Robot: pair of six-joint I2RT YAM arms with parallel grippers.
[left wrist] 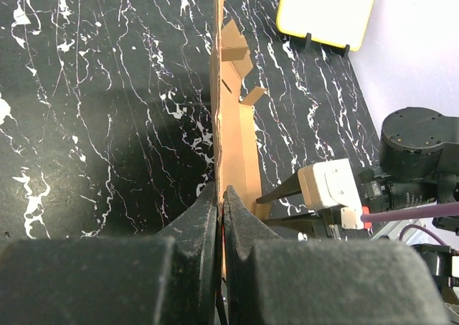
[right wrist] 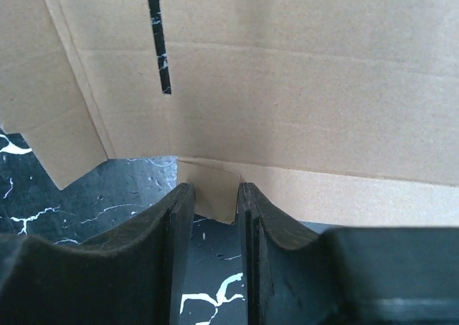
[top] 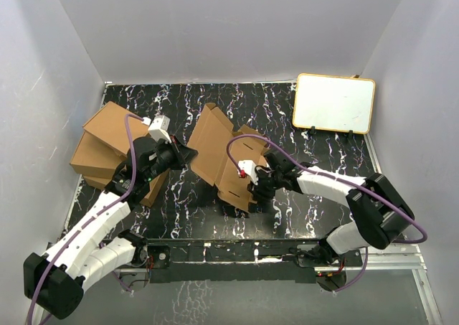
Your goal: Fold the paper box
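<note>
Standing tilted mid-table: plain brown corrugated-cardboard paper box (top: 215, 145) on black white-veined tabletop (top: 186, 217). Judged light, stiff, crease-prone; grip panel edges. Left gripper (left wrist: 221, 196) closed tight, pinching box's upright edge. Right gripper (right wrist: 209, 196) jaws slightly parted astride small tuck flap (right wrist: 208, 181), not clamping.

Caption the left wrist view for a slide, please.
Left fingers shut on the upright panel of the paper box, above the black marbled table.
</note>
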